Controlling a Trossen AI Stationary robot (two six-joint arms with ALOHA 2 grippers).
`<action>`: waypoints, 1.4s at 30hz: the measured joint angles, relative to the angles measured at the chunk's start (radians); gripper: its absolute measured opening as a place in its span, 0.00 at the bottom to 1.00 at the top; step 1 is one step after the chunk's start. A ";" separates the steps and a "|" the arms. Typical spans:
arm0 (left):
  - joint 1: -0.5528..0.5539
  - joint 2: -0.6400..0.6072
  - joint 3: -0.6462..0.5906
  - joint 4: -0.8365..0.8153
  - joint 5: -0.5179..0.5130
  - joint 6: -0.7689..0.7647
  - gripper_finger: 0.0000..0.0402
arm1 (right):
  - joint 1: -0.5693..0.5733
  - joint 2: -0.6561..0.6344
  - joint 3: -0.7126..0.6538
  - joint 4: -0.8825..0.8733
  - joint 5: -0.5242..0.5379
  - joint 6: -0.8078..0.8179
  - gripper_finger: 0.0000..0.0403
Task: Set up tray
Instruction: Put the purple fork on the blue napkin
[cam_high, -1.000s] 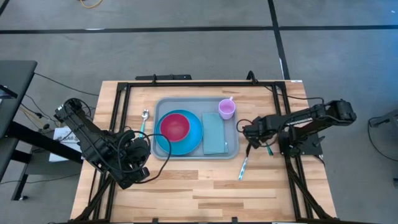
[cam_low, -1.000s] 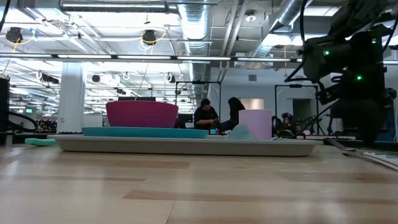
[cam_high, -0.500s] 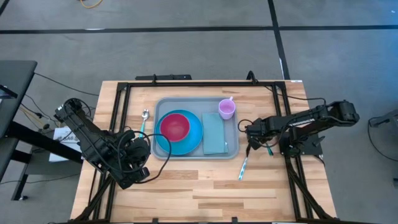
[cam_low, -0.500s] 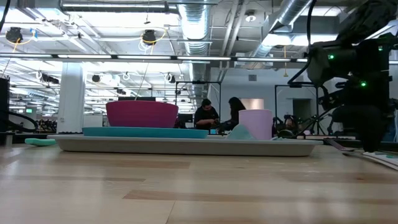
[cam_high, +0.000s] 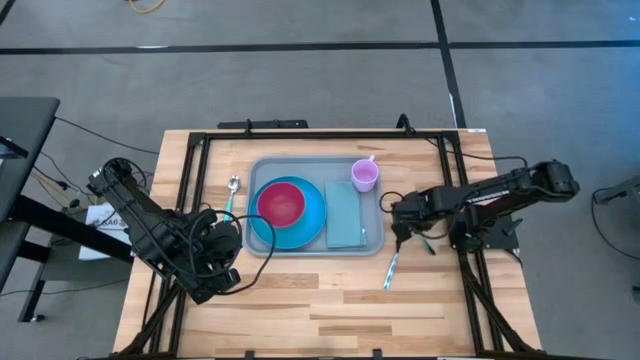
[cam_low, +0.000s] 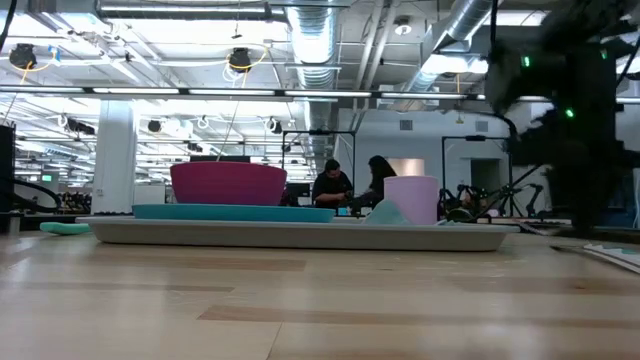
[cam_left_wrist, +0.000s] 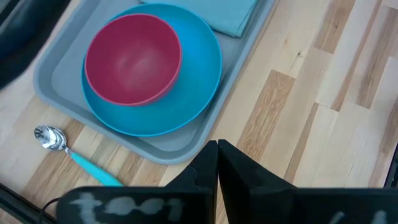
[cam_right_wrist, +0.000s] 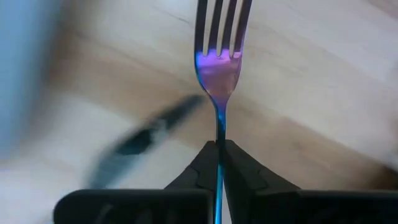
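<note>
The grey-blue tray (cam_high: 262, 170) lies mid-table and carries a blue plate (cam_high: 314, 205) with a red bowl (cam_high: 282, 202), a teal napkin (cam_high: 345, 215) and a lilac cup (cam_high: 364, 176). Just right of the tray, my right gripper (cam_high: 399, 236) points down, shut on a fork (cam_right_wrist: 219, 68) with an iridescent head. Off the tray's near left corner, my left gripper (cam_left_wrist: 217, 149) hangs shut and holds nothing. My right gripper pinches the fork's thin neck (cam_right_wrist: 219, 132), just behind the head, between its two fingers. The fingers come from above, pointing down, and the tines reach out beyond their tips. Whether the fork is clear of the table, I cannot tell.
A teal-handled spoon (cam_high: 232, 188) lies on the wood left of the tray. Another teal-handled utensil (cam_high: 390, 270) lies near the tray's near right corner. Black frame rails (cam_high: 470, 270) run along both sides of the table. People sit far back in the room (cam_low: 350, 185).
My right gripper has turned and tipped a little while staying beside the tray's right edge. The things on the tray, the spoon and the utensil on the wood have kept their places.
</note>
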 joint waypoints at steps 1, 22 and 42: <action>0.000 0.000 0.000 0.000 0.000 0.000 0.00 | 0.016 0.000 0.022 0.007 0.000 0.018 0.01; 0.000 0.000 0.000 0.000 0.000 0.000 0.00 | 0.035 0.229 0.297 0.692 0.309 0.041 0.00; 0.000 0.000 0.000 0.002 0.001 0.000 0.00 | -0.052 0.578 0.548 0.469 0.238 0.132 0.01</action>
